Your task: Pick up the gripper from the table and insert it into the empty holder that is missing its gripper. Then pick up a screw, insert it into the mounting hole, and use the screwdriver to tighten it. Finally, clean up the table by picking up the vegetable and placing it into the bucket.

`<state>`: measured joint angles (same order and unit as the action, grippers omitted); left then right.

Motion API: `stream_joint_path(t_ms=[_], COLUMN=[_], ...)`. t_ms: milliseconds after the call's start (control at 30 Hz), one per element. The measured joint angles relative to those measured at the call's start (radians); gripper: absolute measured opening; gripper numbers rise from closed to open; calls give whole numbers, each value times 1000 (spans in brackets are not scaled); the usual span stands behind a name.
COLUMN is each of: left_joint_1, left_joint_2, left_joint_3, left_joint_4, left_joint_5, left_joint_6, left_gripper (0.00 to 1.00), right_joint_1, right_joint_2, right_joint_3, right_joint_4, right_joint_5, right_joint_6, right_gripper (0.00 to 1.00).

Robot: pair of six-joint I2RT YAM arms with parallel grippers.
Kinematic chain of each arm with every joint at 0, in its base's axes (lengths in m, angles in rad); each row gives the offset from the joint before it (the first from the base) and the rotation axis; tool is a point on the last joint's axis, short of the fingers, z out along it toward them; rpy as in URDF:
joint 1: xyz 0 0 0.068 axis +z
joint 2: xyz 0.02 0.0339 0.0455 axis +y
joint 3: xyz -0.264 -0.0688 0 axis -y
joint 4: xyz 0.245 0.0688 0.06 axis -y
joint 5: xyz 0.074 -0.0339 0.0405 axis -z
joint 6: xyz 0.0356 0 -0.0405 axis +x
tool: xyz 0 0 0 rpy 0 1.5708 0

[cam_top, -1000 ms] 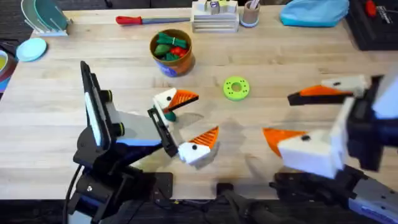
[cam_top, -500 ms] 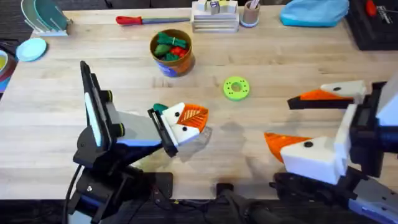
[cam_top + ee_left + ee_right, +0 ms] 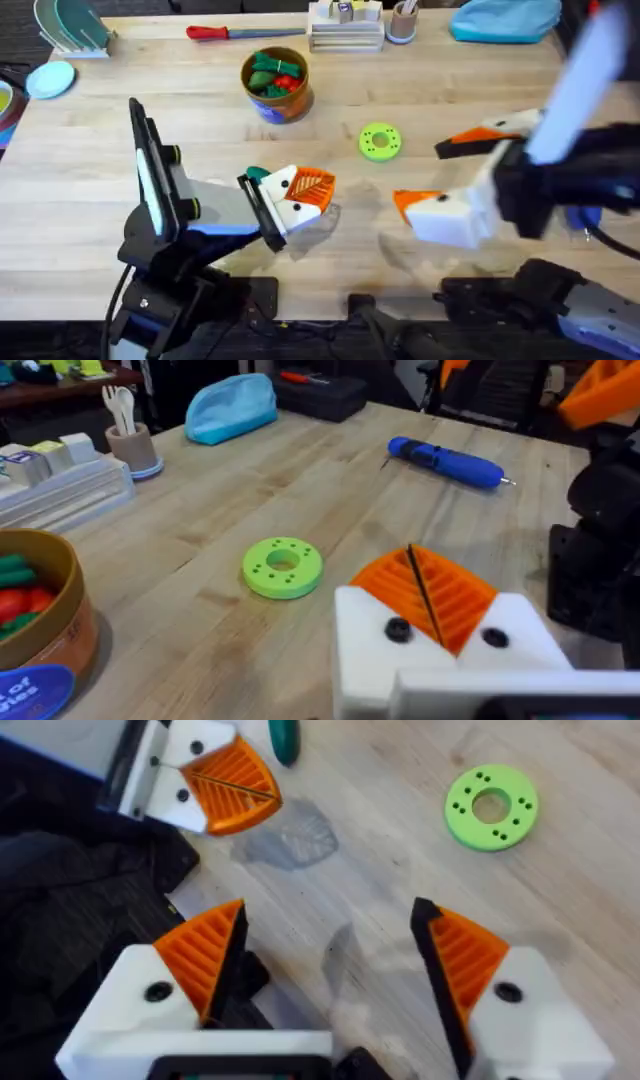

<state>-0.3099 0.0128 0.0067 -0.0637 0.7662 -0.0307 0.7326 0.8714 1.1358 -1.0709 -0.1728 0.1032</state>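
Observation:
My left gripper point(image 3: 322, 190) is shut low over the table's middle, its orange pads point(image 3: 425, 592) pressed together with nothing between them. The dark teal vegetable point(image 3: 257, 175) lies on the wood just behind it, also seen as the vegetable point(image 3: 284, 740) beside the left gripper point(image 3: 262, 802). My right gripper point(image 3: 420, 173) hangs open to the right of it, the right gripper point(image 3: 328, 915) holding nothing. The bucket point(image 3: 275, 85) with green and red toys stands at the back. The blue screwdriver point(image 3: 445, 462) lies on the table farther right. The loose gripper, the holder and the screw are out of view.
A green ring disc point(image 3: 379, 141) lies between the bucket and the right gripper. A red-handled screwdriver point(image 3: 225, 32), a white stacked tray point(image 3: 345, 25), a cup point(image 3: 402, 22) and a blue pouch point(image 3: 505, 18) line the far edge. A dish rack point(image 3: 70, 25) stands far left.
The left gripper has shut from open; the vegetable now lies beside it rather than between its fingers. The right arm has swung left toward the middle, still open.

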Motion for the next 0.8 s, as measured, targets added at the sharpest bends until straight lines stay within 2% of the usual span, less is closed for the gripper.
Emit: stream_joint_path(t_ms=[267, 467, 600, 800], left_joint_1=[0, 0, 0, 0], left_joint_2=[0, 0, 0, 0], left_joint_3=[0, 0, 0, 0], left_joint_4=[0, 0, 0, 0], left_joint_5=[0, 0, 0, -2], left_joint_6=[0, 0, 0, 0], left_gripper=[4, 4, 4, 4], right_joint_1=[0, -29, -160, -485], right_joint_2=[151, 179, 177, 183], right_joint_3=[0, -1, -1, -1], right_joint_4=[75, 119, 81, -29], right_joint_5=[1, 57, 112, 150], right_joint_6=[-3, 19, 47, 8], right_gripper=[986, 987, 987, 986])
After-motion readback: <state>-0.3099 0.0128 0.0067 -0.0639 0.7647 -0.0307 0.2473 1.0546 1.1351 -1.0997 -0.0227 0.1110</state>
